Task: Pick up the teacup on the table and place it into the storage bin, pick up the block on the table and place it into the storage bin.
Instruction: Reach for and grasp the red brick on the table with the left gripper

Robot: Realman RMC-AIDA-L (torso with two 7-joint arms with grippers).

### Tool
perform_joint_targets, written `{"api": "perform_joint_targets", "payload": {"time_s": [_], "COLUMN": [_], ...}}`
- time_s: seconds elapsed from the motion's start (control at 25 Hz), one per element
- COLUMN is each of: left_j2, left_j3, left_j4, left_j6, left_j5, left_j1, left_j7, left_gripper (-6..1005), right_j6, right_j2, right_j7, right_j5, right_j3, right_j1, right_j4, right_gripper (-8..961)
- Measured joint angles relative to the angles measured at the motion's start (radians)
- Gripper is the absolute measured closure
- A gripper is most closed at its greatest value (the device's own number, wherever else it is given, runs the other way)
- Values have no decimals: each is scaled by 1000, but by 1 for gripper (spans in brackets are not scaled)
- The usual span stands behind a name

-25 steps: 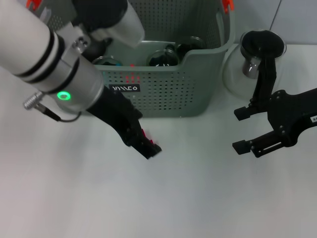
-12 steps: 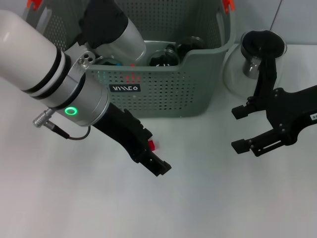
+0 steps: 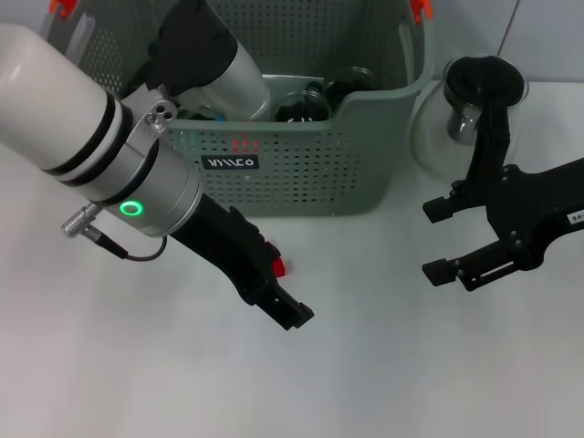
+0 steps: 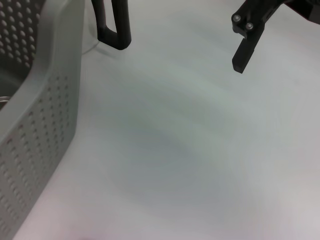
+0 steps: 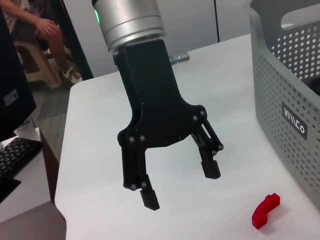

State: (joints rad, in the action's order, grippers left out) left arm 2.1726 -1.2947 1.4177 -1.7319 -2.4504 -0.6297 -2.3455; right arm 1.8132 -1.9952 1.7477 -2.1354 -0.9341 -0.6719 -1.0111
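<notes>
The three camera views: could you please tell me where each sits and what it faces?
Head view: high, looking down at storage bin, red block, both arms.
Left wrist view: faces table beside the bin; right gripper shows opposite.
Right wrist view: faces left gripper, fingers open, near the block.
Shared: bin, block.

The storage bin (image 3: 310,173) carries a black label (image 3: 230,162) with white lettering.

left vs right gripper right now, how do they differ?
The left gripper hangs over the table beside the red block, in front of the storage bin; the right gripper sits off the bin's right side, away from the block. Both are open and empty.
</notes>
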Motion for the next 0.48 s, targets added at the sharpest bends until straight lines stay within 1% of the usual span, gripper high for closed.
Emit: {"api": "perform_joint_targets", "payload": {"time_s": [0.48], "left_j2": [1], "left_j3": [-1], "left_j4": [-2], "left_j6": [-5], "left_j5": [-1], "left_j1": [1], "left_j7": [0], "left_gripper": [47], "right_j6": [-1], "right_j2": [-1], "right_j7": [4], "right_j5": [0], "right_j3": [2], "right_j1": [0], "right_j4": [0], "right_gripper": [27]}}
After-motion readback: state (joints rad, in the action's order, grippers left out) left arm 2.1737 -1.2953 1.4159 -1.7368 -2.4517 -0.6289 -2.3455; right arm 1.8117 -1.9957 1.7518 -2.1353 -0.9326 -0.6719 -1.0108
